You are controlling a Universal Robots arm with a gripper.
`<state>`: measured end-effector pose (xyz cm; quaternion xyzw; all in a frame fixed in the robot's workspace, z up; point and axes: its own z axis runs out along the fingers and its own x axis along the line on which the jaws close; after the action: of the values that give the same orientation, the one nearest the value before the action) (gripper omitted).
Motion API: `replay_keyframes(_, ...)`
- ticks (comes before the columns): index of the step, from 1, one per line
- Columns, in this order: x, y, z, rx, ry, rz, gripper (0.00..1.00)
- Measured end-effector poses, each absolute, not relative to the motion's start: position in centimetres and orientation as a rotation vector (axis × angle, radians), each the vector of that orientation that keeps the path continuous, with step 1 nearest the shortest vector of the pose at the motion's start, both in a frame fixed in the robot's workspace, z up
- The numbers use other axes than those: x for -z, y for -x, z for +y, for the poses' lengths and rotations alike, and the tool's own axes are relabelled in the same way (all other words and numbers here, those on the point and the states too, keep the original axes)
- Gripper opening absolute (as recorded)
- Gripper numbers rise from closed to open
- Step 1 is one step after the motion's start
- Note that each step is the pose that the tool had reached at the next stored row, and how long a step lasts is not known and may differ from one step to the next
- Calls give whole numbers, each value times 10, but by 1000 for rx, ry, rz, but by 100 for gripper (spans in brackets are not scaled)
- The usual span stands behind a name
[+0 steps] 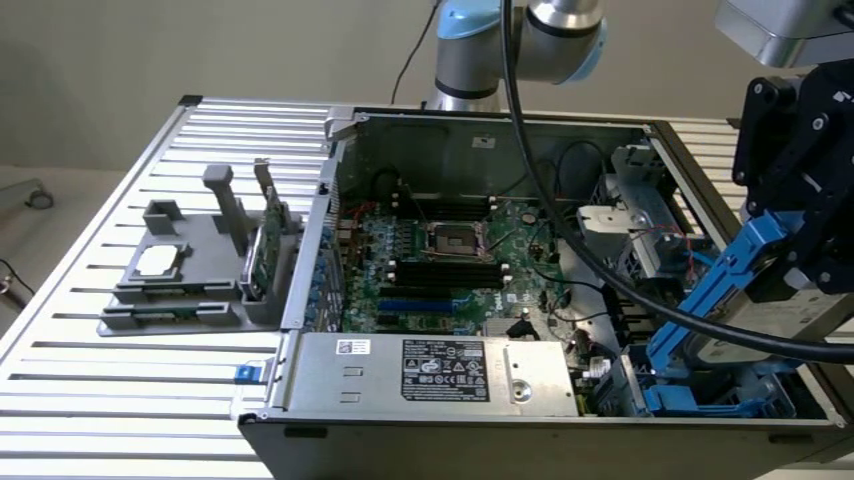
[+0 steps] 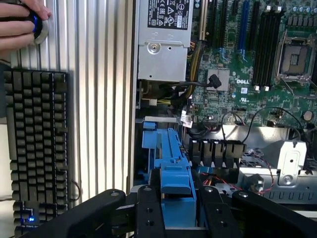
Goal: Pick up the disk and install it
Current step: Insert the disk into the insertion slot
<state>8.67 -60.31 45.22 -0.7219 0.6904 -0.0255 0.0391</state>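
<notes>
ARM AT WORK: The gripper (image 1: pixel 787 285), clamped on the disk (image 1: pixel 801 317), holds it tilted over the blue drive bay (image 1: pixel 674 395) at the exterior view's right of the open computer (image 1: pixel 441 250). The wrist view adds a keyboard (image 2: pixel 37 144) and a hand (image 2: pixel 17 27) (resting on a blue-lit mouse (image 2: pixel 37 26)) on the slatted table (image 2: pixel 99 99) beside the case.

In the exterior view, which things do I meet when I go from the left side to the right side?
From the left: grey holder → green circuit card → motherboard → disk in its blue carrier.
</notes>
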Motion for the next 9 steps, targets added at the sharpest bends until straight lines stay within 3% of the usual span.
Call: replay_keyframes(9,-450,-86,-601,48,2227,2130,33)
